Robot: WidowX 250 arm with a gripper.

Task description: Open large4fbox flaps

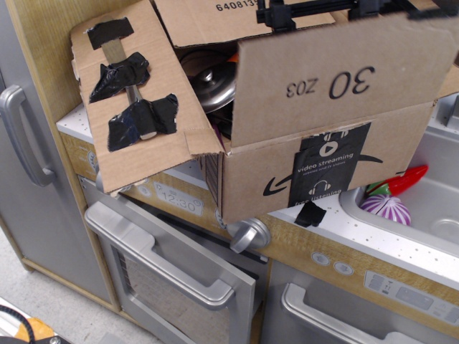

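a white speckled counter (373,240) of a toy kitchen carries the large4fbox (315,168), whose front corner overhangs the counter's edge above the oven.
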